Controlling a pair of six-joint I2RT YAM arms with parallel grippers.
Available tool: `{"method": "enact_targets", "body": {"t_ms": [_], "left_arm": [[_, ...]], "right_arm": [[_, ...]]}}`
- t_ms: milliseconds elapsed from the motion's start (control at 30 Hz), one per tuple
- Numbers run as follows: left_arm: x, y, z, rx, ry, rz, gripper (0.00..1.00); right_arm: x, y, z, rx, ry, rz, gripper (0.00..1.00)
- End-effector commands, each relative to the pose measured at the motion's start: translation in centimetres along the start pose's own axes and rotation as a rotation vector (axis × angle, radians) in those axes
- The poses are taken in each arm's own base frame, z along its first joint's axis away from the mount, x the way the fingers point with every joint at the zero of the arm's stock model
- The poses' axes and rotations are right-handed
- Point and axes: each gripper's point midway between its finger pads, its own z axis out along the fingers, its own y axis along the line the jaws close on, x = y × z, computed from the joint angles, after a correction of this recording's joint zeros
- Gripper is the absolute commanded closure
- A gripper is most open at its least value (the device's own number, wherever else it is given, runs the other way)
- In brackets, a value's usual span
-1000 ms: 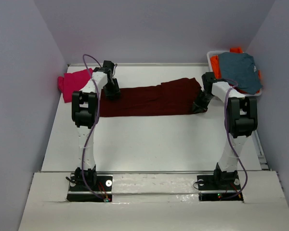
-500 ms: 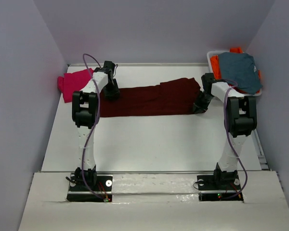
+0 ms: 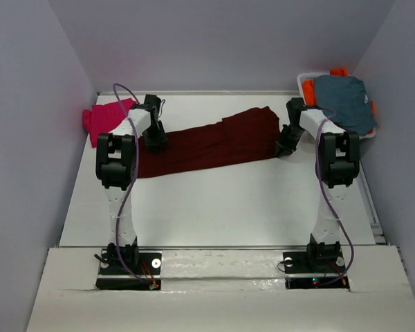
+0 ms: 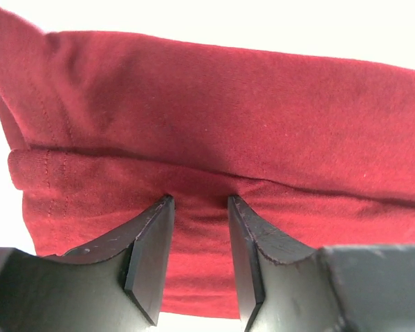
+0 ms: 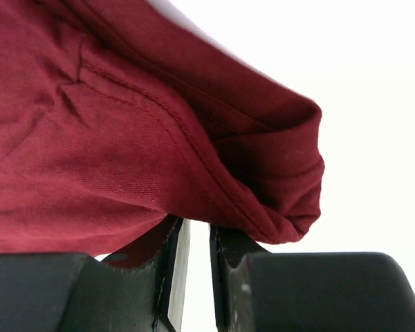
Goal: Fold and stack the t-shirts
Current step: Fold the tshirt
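Observation:
The dark maroon t-shirt (image 3: 207, 142) lies folded into a long band across the back of the table, slanting up to the right. My left gripper (image 3: 154, 138) is at its left end. In the left wrist view its jaws (image 4: 200, 200) stand open over the maroon cloth (image 4: 228, 117). My right gripper (image 3: 287, 144) is at the shirt's right end. In the right wrist view its jaws (image 5: 194, 225) stand almost together under a hemmed fold of the cloth (image 5: 90, 159). The magenta-pink t-shirt (image 3: 104, 119) lies bunched at the back left.
A white basket (image 3: 299, 77) stands at the back right corner, holding a grey-blue garment (image 3: 342, 100) on top of an orange one (image 3: 308, 93). Grey walls close in the table on the left, back and right.
The left gripper has moved slightly toward the front of the table with the maroon shirt. Its left end has shifted forward, so the band now slants more.

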Motion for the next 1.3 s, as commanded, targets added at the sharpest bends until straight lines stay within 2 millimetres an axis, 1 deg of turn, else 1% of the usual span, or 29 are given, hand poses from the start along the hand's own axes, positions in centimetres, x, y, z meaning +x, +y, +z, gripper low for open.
{"method": "enact_targets", "body": {"t_ms": [0, 67, 100, 133, 167, 233, 267, 300, 333, 367, 433, 467, 500, 567, 600, 667, 700, 767, 800, 833, 867, 933, 1033, 1067, 1133, 1167, 1200, 1233, 1267], "left_arm": [[3.1, 2.2, -0.8, -0.055, 0.073, 0.0, 0.53], [3.8, 2.0, -1.0, -0.049, 0.082, 0.008, 0.55], [4.6, 1.9, -1.4, -0.045, 0.09, 0.02, 0.57], [5.0, 1.9, -1.5, -0.037, 0.099, 0.02, 0.58], [5.8, 1.8, -1.9, -0.032, 0.107, 0.03, 0.62], [6.8, 1.5, -2.4, -0.02, 0.117, 0.043, 0.63], [7.4, 1.2, -2.7, -0.02, 0.121, 0.058, 0.63], [8.2, 1.2, -3.2, -0.021, 0.128, 0.068, 0.64], [8.8, 0.9, -3.5, -0.018, 0.132, 0.083, 0.65], [9.1, 1.1, -3.8, -0.02, 0.133, 0.083, 0.65], [10.6, 0.8, -4.8, -0.017, 0.144, 0.111, 0.66], [10.9, 0.6, -5.6, -0.005, 0.136, 0.117, 0.68], [12.4, 0.1, -5.9, 0.012, 0.171, 0.138, 0.68], [13.7, 0.0, -7.0, 0.015, 0.183, 0.165, 0.68], [14.8, -0.3, -7.4, 0.016, 0.198, 0.193, 0.68], [15.8, -0.5, -8.4, 0.024, 0.203, 0.214, 0.68], [16.9, -0.3, -8.7, 0.025, 0.232, 0.22, 0.68], [18.3, -0.8, -9.5, 0.04, 0.245, 0.249, 0.68], [19.1, -0.6, -9.9, 0.039, 0.254, 0.249, 0.68], [19.8, -0.5, -10.0, 0.038, 0.261, 0.25, 0.68], [20.3, -0.5, -10.3, 0.049, 0.261, 0.254, 0.68], [21.9, -0.4, -10.2, 0.055, 0.273, 0.267, 0.69], [20.9, -0.4, -11.1, 0.043, 0.203, 0.274, 0.68], [19.9, -0.8, -11.7, 0.042, 0.17, 0.274, 0.68], [18.4, -0.7, -11.8, 0.005, 0.119, 0.275, 0.65], [17.5, -0.5, -11.8, -0.027, 0.09, 0.277, 0.65], [16.9, -0.7, -11.5, -0.042, 0.082, 0.284, 0.64], [15.5, -1.5, -12.0, -0.029, 0.043, 0.283, 0.63], [14.9, -2.0, -11.8, -0.029, 0.038, 0.291, 0.62]], "right_arm": [[-2.2, 1.3, -0.3, -0.021, -0.001, -0.028, 0.78], [-2.6, 1.8, -0.3, -0.023, 0.013, -0.033, 0.77], [-3.8, 2.7, -1.0, -0.047, -0.015, -0.045, 0.77], [-3.7, 2.6, -0.1, -0.034, 0.012, -0.045, 0.77], [-4.0, 2.9, 0.0, -0.038, 0.011, -0.051, 0.77], [-5.3, 3.9, 0.2, -0.061, -0.003, -0.059, 0.77], [-5.5, 4.1, 0.3, -0.064, 0.002, -0.06, 0.77], [-6.5, 4.9, -0.4, -0.086, -0.027, -0.067, 0.77], [-6.3, 4.9, 0.5, -0.082, -0.002, -0.066, 0.76], [-6.6, 5.2, 0.6, -0.091, -0.005, -0.067, 0.77], [-7.4, 6.0, 0.6, -0.118, -0.024, -0.075, 0.76], [-7.4, 6.1, 1.1, -0.123, -0.02, -0.078, 0.76], [-7.5, 6.3, 1.2, -0.137, -0.02, -0.086, 0.76], [-7.9, 6.8, 1.7, -0.156, -0.029, -0.096, 0.76], [-8.0, 6.9, 1.9, -0.164, -0.028, -0.106, 0.76], [-8.3, 7.0, 2.3, -0.172, -0.038, -0.116, 0.75], [-8.3, 7.0, 2.6, -0.175, -0.037, -0.127, 0.75], [-8.6, 7.2, 2.8, -0.183, -0.05, -0.136, 0.75], [-8.7, 7.3, 3.1, -0.186, -0.051, -0.144, 0.75], [-8.9, 7.5, 3.1, -0.196, -0.056, -0.146, 0.75], [-9.3, 7.2, 3.1, -0.2, -0.062, -0.137, 0.75], [-9.5, 7.7, 3.1, -0.225, -0.065, -0.145, 0.75], [-9.9, 7.6, 2.7, -0.239, -0.07, -0.141, 0.72], [-10.0, 7.9, 2.1, -0.25, -0.077, -0.143, 0.66], [-9.8, 8.1, 1.5, -0.267, -0.076, -0.145, 0.57], [-9.3, 8.0, 1.7, -0.274, -0.064, -0.145, 0.52], [-9.4, 8.2, 0.6, -0.282, -0.078, -0.149, 0.46], [-8.9, 7.7, 0.8, -0.27, -0.063, -0.147, 0.41], [-9.0, 7.9, -0.5, -0.279, -0.084, -0.152, 0.4]]}}
